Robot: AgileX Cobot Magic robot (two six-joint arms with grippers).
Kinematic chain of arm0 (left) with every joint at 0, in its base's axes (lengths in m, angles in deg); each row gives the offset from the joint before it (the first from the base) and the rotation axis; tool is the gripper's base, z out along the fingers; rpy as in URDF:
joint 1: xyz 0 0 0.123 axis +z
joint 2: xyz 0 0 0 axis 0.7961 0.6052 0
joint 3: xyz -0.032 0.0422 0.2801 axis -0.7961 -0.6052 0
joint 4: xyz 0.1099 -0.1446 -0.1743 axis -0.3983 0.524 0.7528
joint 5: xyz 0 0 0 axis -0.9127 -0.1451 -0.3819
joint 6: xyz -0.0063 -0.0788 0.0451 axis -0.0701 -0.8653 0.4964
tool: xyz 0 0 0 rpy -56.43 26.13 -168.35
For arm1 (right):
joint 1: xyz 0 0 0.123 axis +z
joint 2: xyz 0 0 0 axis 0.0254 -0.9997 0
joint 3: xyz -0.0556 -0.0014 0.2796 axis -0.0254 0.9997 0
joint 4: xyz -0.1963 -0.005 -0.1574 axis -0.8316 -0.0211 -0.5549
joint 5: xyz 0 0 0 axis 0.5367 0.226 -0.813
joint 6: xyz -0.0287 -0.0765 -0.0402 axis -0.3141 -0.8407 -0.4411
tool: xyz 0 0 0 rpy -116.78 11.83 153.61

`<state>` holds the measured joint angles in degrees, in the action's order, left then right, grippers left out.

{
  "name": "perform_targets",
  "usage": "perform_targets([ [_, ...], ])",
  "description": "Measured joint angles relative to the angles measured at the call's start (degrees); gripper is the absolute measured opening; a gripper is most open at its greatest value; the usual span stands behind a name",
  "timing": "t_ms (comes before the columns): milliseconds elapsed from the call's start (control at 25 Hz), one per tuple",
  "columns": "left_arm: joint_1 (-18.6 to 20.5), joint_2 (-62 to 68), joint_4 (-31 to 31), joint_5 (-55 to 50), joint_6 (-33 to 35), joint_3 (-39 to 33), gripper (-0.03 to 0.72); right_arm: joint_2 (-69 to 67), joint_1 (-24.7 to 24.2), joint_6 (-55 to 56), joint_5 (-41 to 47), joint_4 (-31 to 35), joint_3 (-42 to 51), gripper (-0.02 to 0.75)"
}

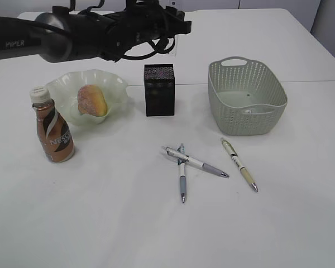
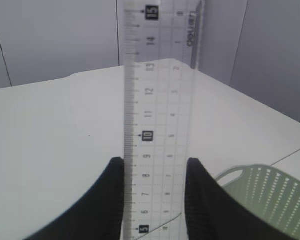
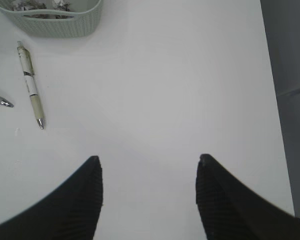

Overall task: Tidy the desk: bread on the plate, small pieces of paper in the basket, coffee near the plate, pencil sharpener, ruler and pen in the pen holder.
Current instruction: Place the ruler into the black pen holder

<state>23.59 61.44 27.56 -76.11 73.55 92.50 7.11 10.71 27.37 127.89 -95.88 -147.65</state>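
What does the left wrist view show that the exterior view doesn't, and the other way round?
Left wrist only: the clear ruler clamped upright between the left gripper's fingers, its printed numbers readable.

Exterior only: the bread on the plate, the coffee bottle beside it, the black pen holder and three pens lying on the table.

Both: the green basket and the white table.

Bright, even light falls from above; the white desk (image 1: 156,234) looks nearly washed out. Shadows under the pens (image 1: 195,162) are faint and soft. The clear ruler (image 2: 157,120) appears hazy, slightly blurred.
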Motion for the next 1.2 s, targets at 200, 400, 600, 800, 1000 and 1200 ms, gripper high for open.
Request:
perform_targets([
  [200,0.7,1.5,0.2,0.0,0.0,0.0,0.230,0.0,0.0,0.0,0.0,-0.1,0.0,0.467],
  [400,1.3,2.5,0.3,-0.1,0.0,0.0,0.230,0.0,0.0,0.0,0.0,-0.2,0.0,0.467],
  [600,1.8,3.6,0.3,-1.3,0.0,0.0,0.230,0.0,0.0,0.0,0.0,-0.2,0.0,0.467],
  [800,2.0,4.5,0.4,-2.1,-0.1,0.0,0.230,0.0,0.0,0.0,0.0,-0.3,0.0,0.467],
  [1000,2.0,4.5,0.4,-2.4,-0.1,0.0,0.230,0.0,0.0,0.0,0.0,-0.3,0.0,0.467],
  [1200,2.0,4.5,0.4,-2.4,-0.1,0.0,0.230,0.0,0.0,0.0,-0.1,-0.3,0.0,0.467],
])
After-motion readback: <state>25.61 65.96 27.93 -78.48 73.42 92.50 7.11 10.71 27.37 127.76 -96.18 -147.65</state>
